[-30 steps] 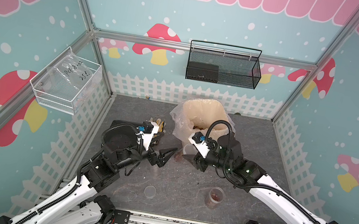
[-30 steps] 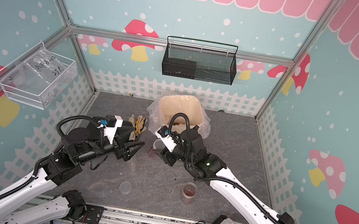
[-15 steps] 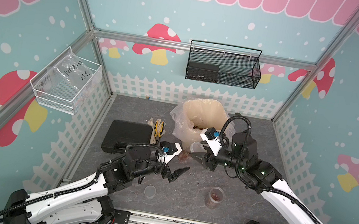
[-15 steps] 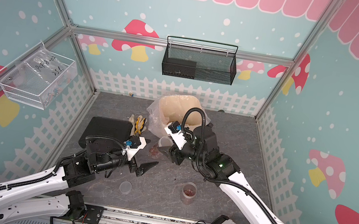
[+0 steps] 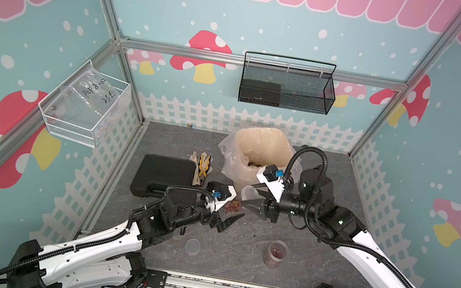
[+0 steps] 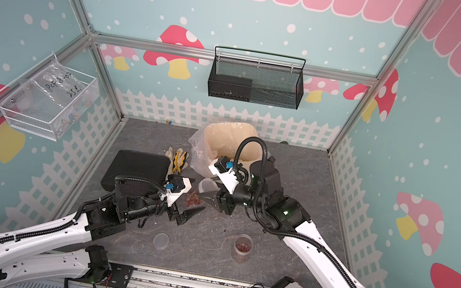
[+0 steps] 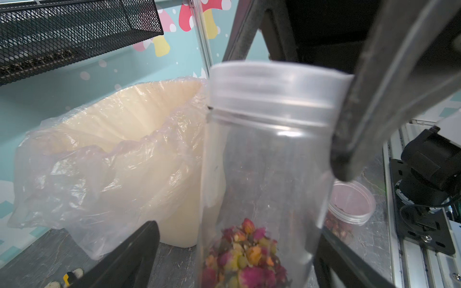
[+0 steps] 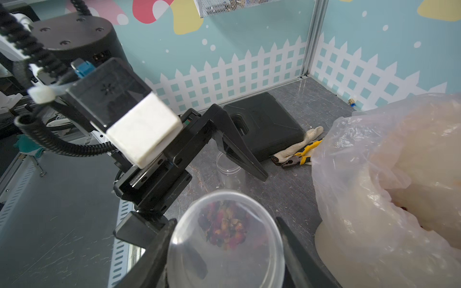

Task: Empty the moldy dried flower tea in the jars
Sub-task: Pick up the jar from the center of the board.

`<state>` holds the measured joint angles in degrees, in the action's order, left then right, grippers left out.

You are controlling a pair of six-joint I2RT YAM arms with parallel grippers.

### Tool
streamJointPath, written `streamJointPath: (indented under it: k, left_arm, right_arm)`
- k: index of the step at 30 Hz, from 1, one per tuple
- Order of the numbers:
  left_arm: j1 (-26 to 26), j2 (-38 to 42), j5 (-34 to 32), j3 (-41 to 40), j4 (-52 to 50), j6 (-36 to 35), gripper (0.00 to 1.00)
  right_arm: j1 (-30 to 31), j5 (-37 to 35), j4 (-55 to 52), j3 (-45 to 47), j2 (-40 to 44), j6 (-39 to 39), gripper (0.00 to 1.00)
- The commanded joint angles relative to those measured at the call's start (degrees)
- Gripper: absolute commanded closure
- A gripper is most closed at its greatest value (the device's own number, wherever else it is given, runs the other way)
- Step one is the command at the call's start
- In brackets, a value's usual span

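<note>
A clear jar [image 7: 269, 149] with a translucent lid [image 8: 225, 239] holds a small heap of reddish-pink dried flower tea [image 5: 232, 206] at its bottom. It is roughly upright just in front of the bin. My right gripper [image 5: 249, 194] is shut on the jar's lid from the right. My left gripper [image 5: 232, 212] is open, its fingers [image 7: 129, 259] flanking the jar's lower part, one with a clear gap. A second lidded jar [image 5: 275, 253] with tea stands front right. A small clear jar [image 5: 192, 246] with nothing showing in it stands front centre.
The cream bin [image 5: 262, 153] with a clear bag liner stands behind the jar, some tea inside. A black case [image 5: 164, 176] and gloves with pliers [image 5: 202, 167] lie to the left. A black wire basket [image 5: 286, 84] and a white wire basket hang on the walls.
My left arm has shifted a little right and down beside the jar, and its jaws have narrowed a little. The right gripper has kept its hold on the lid.
</note>
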<state>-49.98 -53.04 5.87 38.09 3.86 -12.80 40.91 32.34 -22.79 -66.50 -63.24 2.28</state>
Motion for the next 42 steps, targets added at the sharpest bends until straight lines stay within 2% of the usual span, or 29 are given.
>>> streamJointPath:
  k: [1, 7, 14, 19, 22, 24, 28, 30, 33, 38, 42]
  left_arm:
    - [-0.4, -0.4, -0.5, -1.0, 1.0, -2.7, 0.07]
    - [-0.6, -1.3, -0.6, -1.0, 1.6, -3.0, 0.18]
    - [-0.6, -1.3, -0.5, -2.0, 3.2, -2.9, 0.41]
    - [-0.6, -1.2, -0.7, -2.3, 3.7, -3.1, 0.52]
    - [-0.6, -1.3, -1.3, -2.4, 3.8, -3.4, 0.56]
    - [-0.6, -1.4, -2.6, -2.6, 4.0, -3.7, 0.59]
    - [-0.6, -1.8, -8.3, -2.5, 3.8, -5.9, 0.65]
    - [-0.6, -1.9, -11.1, -2.4, 3.9, -7.9, 0.66]
    - [-0.6, -2.1, -13.6, -2.3, 4.3, -11.7, 0.67]
    - [-0.9, -2.1, -15.9, -2.3, 5.6, -15.9, 0.69]
    - [-1.5, -2.3, -18.5, -2.5, 6.3, -19.2, 0.7]
  right_arm:
    - [-0.2, 2.4, 0.5, -1.6, 0.1, 0.5, 0.9]
    - [-0.2, 4.2, 1.7, -1.3, -0.2, 1.1, 0.9]
    - [-0.2, 4.0, 2.7, -0.6, -0.7, 1.8, 0.89]
    - [-0.2, 3.3, 2.8, -0.4, -1.0, 1.9, 0.83]
    - [-0.2, 2.3, 2.8, -0.5, -0.9, 2.1, 0.73]
    - [-0.2, 1.6, 2.8, -0.6, -0.7, 2.4, 0.58]
    - [-0.2, -1.0, 2.0, -1.1, 0.8, 2.5, 0.2]
    - [-0.2, -2.0, 1.3, -1.8, 1.6, 2.3, 0.1]
    - [-0.4, -2.2, 0.0, -3.9, 1.3, 2.5, 0.04]
    - [-2.5, -1.5, -4.8, -9.5, -3.4, 4.2, 0.04]
    - [-5.7, 2.0, -7.7, -12.2, -6.4, 5.7, 0.04]
